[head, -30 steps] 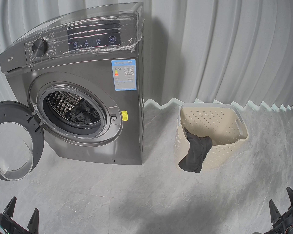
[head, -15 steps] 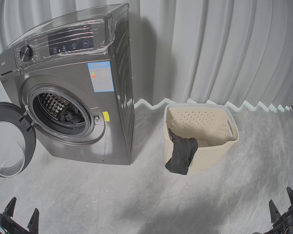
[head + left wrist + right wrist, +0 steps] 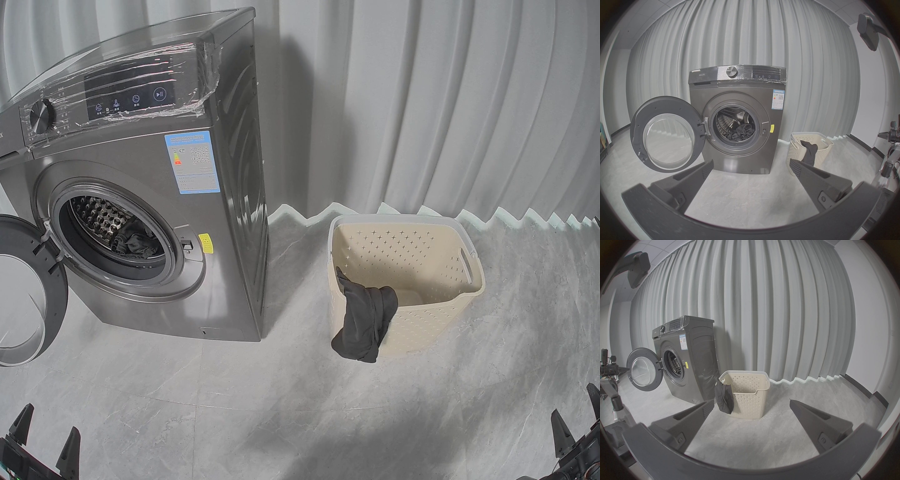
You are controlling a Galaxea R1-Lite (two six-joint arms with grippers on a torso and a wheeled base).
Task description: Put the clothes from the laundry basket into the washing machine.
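**Black garment (image 3: 362, 322) slung over laundry basket (image 3: 437, 312) rim**

Well short of the basket: left fingers (image 3: 690, 178) and right fingers (image 3: 690, 418), both pairs spread, empty. Across the basket's rim, half inside, half down the outer wall: that garment. Left of the basket: washing machine (image 3: 225, 187), door (image 3: 25, 294) open, dark clothes (image 3: 134, 240) already in the drum (image 3: 94, 215). Judged mid-task, fetching step in hand. Next: close in on the basket, pinch the hanging cloth, lift clear of the rim. On the machine front: blue-and-white label (image 3: 192, 161), small yellow sticker (image 3: 205, 243), print unreadable.
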